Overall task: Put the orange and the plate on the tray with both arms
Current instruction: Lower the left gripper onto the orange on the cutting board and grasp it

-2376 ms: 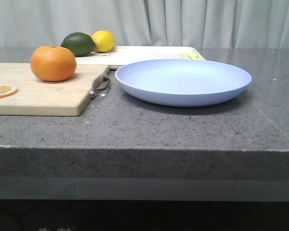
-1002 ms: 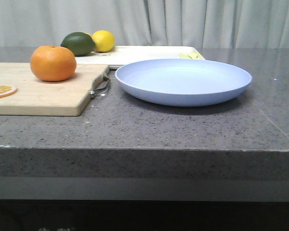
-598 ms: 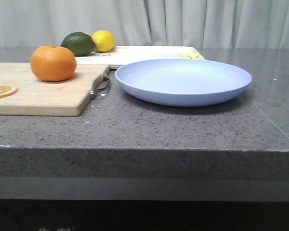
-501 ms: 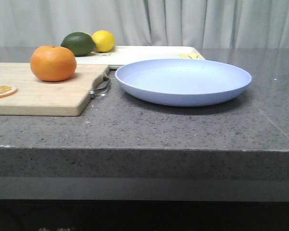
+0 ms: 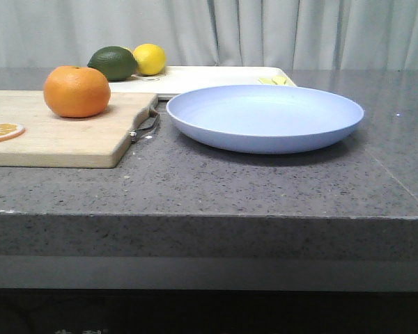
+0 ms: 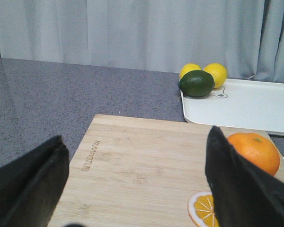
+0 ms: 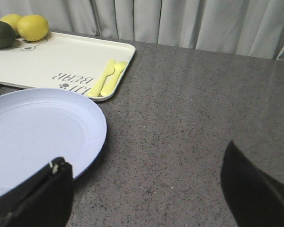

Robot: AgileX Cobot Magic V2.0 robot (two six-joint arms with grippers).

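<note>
While neither arm shows from the front, the orange (image 5: 77, 91) sits on the wooden cutting board (image 5: 63, 132), at nine o'clock from the lavender plate (image 5: 265, 117); the cream tray (image 5: 216, 76) lies behind, at twelve. From the left wrist, the left gripper (image 6: 135, 182) hangs jaws apart over the board, beside an orange slice (image 6: 205, 210). From the right wrist, the right gripper (image 7: 149, 189) gapes wide over the granite counter (image 7: 189, 118) beside the plate.

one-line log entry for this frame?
phase: pre-grasp | left gripper: open | right gripper: open | orange: on cutting board | plate: on counter | tray: no orange or plate
</note>
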